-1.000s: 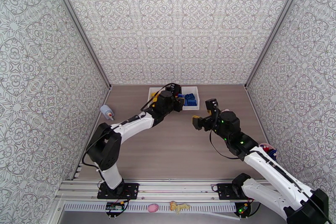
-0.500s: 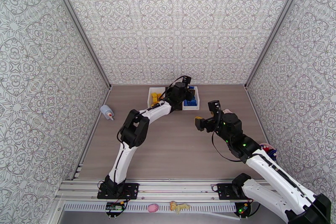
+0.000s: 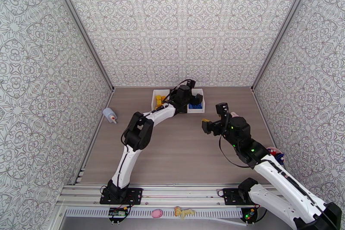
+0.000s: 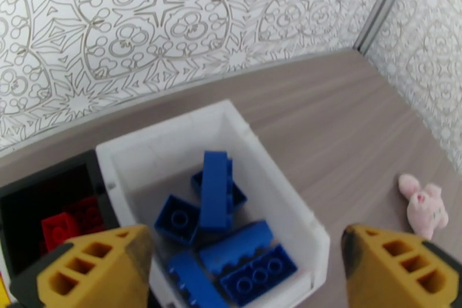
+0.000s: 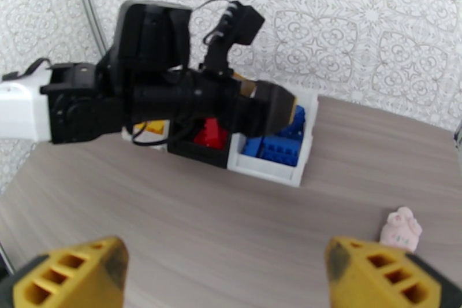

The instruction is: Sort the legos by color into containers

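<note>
Three bins stand in a row at the back of the table. The right white bin (image 4: 283,188) holds several blue legos (image 4: 216,190), and the black middle bin (image 4: 34,185) holds red legos (image 4: 60,228). Yellow legos (image 3: 159,99) lie in the left white bin (image 3: 154,96). My left gripper (image 4: 242,245) hangs open above the blue bin with nothing between its fingers (image 4: 95,268); from above, the left gripper (image 3: 192,96) sits over that bin. My right gripper (image 3: 213,116) is open and empty over bare table, nearer than the bins; its fingers (image 5: 375,271) frame the right wrist view.
A pinkish toy (image 4: 424,208) lies on the table right of the blue bin, close to my right arm (image 3: 241,133). A pale bottle with a red tip (image 3: 110,115) rests near the left wall. Red and blue bits (image 3: 276,154) sit by the right wall.
My left arm stretched out and carried its gripper rightward from the left and middle bins to above the blue bin. My right gripper drifted slightly right.
</note>
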Tool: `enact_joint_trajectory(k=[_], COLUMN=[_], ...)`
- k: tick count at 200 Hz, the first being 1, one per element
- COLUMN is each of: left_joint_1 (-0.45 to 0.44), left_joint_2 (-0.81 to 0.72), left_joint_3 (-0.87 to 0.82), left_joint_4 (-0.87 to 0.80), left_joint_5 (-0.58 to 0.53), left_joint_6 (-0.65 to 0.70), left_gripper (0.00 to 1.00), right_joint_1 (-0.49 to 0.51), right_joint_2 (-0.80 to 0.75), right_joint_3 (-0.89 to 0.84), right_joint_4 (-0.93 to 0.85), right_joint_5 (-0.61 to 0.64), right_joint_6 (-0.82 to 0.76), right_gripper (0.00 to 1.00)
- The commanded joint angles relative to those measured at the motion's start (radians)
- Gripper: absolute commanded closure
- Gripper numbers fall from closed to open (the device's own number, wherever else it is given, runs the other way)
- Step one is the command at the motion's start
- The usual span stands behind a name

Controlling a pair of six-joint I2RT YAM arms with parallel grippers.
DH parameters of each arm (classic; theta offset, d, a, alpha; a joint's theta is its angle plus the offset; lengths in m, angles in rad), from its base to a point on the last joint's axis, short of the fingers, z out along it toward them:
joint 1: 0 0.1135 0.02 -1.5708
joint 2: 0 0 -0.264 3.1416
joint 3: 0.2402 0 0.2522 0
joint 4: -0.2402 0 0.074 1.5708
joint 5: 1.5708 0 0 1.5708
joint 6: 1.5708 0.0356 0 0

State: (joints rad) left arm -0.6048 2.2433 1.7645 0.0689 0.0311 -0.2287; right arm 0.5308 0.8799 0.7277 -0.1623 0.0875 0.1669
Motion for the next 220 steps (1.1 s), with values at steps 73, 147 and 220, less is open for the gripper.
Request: enact_joint_trajectory(k=[73, 147, 220], left_joint_1=[0.011, 0.122, 0.439], left_joint_2=[-0.719, -1.073, -0.985], left_joint_3=[-0.841, -1.185, -1.412], left_joint_4=[0.210, 0.213, 0.584], left_joint_5=[-0.176, -0.356, -0.305], left_joint_6=[0.198, 0.374, 0.384], left_gripper=[0.00, 0.00, 0.00], right_joint_1=[-0.137, -0.338, -0.444], right_joint_2=[0.114, 0.279, 0.471], right_joint_3=[-0.155, -0.237, -0.273], right_joint_4=[0.309, 0.545, 0.773], right_joint_5=[0.179, 0.232, 0.152], right_joint_6=[-0.044, -0.076, -0.152], right_gripper=[0.05, 0.02, 0.00])
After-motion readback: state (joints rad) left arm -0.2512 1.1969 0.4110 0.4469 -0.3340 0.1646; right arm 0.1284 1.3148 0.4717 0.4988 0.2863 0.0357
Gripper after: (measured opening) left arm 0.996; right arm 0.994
